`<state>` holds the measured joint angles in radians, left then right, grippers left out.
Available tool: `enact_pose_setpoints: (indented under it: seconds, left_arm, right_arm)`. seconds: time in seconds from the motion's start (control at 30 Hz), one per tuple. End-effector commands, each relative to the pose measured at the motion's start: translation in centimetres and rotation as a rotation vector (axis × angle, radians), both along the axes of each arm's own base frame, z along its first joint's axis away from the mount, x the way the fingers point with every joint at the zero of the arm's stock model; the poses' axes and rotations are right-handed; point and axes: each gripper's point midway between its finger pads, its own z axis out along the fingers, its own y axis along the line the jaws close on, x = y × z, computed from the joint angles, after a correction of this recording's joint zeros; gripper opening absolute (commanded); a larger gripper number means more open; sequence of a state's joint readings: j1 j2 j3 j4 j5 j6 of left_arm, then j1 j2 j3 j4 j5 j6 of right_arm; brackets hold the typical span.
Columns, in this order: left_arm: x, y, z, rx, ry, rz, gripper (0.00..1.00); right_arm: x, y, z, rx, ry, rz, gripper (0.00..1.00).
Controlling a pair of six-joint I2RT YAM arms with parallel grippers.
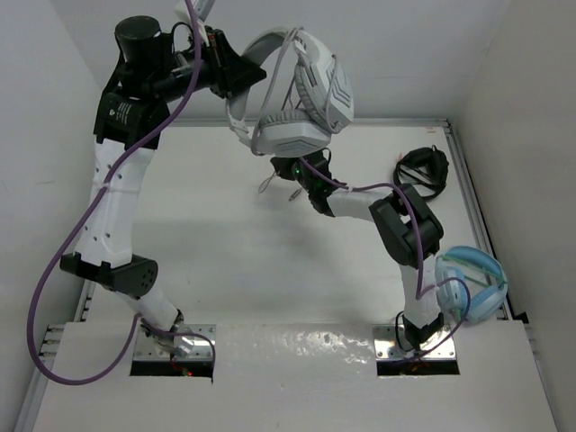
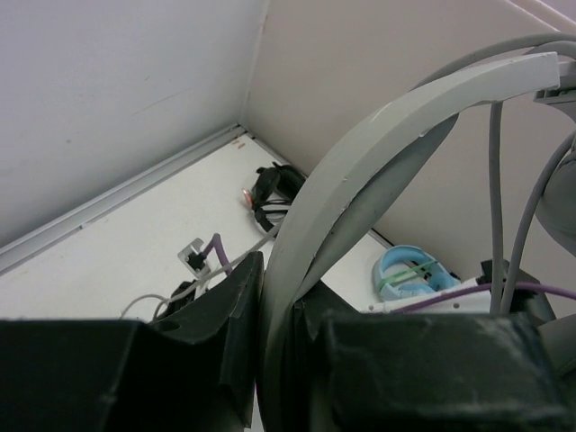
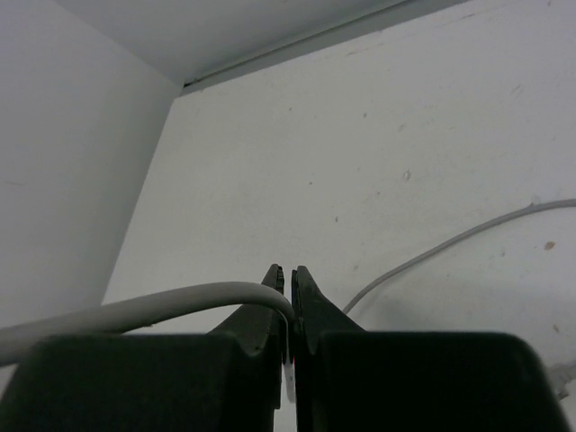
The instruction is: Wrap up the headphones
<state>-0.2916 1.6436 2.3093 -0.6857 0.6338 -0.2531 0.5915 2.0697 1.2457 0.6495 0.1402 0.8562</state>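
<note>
Top external: holding the white headphones high above the far side of the counter with the left tool, reaching low over the counter with the right tool. Left wrist: clamped shut on the headband. Right wrist: pinched shut on the cable, just above the counter. Seemingly early: loose cable left to wind.

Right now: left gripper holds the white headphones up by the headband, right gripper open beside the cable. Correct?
No: the right gripper is shut on the cable, as the right wrist view shows. The left gripper does hold the headphones by the headband.
</note>
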Motion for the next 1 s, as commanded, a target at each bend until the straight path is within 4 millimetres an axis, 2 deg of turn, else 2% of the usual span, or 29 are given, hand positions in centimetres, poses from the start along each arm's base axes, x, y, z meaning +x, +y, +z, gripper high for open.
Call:
enact_pose_setpoints:
  seconds: [0.0, 0.07, 0.13, 0.17, 0.2, 0.27, 0.4, 0.43, 0.47, 0.5, 0.57, 0.6, 0.63, 0.67, 0.7, 0.87, 0.97]
  left_arm:
    - [1.5, 3.1, 3.1, -0.076, -0.027, 0.2, 0.0]
    - [3.5, 4.7, 2.5, -0.08, -0.001, 0.304, 0.0]
    - [5.8, 7.4, 2.1, -0.102, 0.028, 0.441, 0.0]
    - [6.9, 8.2, 1.6, -0.11, 0.044, 0.473, 0.0]
    - [8.1, 10.2, 1.5, -0.126, 0.049, 0.531, 0.0]
    - [10.1, 12.8, 1.6, -0.157, 0.029, 0.61, 0.0]
    - [12.8, 16.0, 0.7, -0.09, -0.037, 0.78, 0.0]
    - [13.3, 16.6, 0.4, -0.072, -0.052, 0.813, 0.0]
    - [13.8, 17.1, 0.1, -0.055, -0.066, 0.839, 0.0]
    - [14.6, 18.7, 0.2, -0.031, -0.102, 0.92, 0.0]
    - [15.9, 20.1, -1.1, 0.016, -0.112, 0.979, 0.0]
    - [16.4, 21.5, -0.7, 0.041, -0.158, 1.032, 0.0]
    - [16.7, 22.1, -0.8, 0.062, -0.178, 1.06, 0.0]
    - [17.4, 22.5, -2.0, 0.094, -0.175, 1.083, 0.0]
    - [17.7, 23.3, -1.7, 0.124, -0.217, 1.12, 0.0]
    - [19.5, 24.3, -3.6, 0.227, -0.258, 1.163, 0.0]
    - [20.4, 24.5, -5.9, 0.271, -0.231, 1.17, 0.0]
  right_arm:
    - [-1.5, 1.9, 2.3, -0.041, -0.048, 0.061, 0.0]
    - [-3.5, 3.0, 0.6, -0.109, -0.019, 0.14, 0.0]
    - [-7.4, 5.5, -1.1, -0.223, -0.016, 0.292, 0.0]
    - [-8.9, 6.0, -1.9, -0.261, -0.011, 0.34, 0.0]
    - [-10.2, 6.6, -2.5, -0.299, -0.011, 0.384, 0.0]
    - [-15.5, 9.0, -3.8, -0.357, 0.0, 0.557, 0.0]
    - [-20.5, 11.0, -3.9, -0.392, -0.032, 0.717, 0.0]
    - [-21.3, 11.0, -4.3, -0.429, -0.03, 0.749, 0.0]
    - [-21.9, 11.6, -3.8, -0.436, -0.042, 0.774, 0.0]
    - [-23.1, 11.8, -4.0, -0.462, -0.042, 0.812, 0.0]
    - [-24.3, 12.0, -4.1, -0.46, -0.037, 0.851, 0.0]
    - [-24.8, 12.1, -3.7, -0.454, -0.044, 0.865, 0.0]
    - [-25.6, 12.2, -3.8, -0.463, -0.04, 0.888, 0.0]
    - [-26.0, 12.1, -3.8, -0.473, -0.037, 0.899, 0.0]
    - [-26.7, 11.9, -3.9, -0.489, -0.032, 0.916, 0.0]
    - [-29.0, 11.7, -3.9, -0.532, -0.044, 0.981, 0.0]
    - [-29.5, 12.3, -2.0, -0.507, -0.078, 1.004, 0.0]
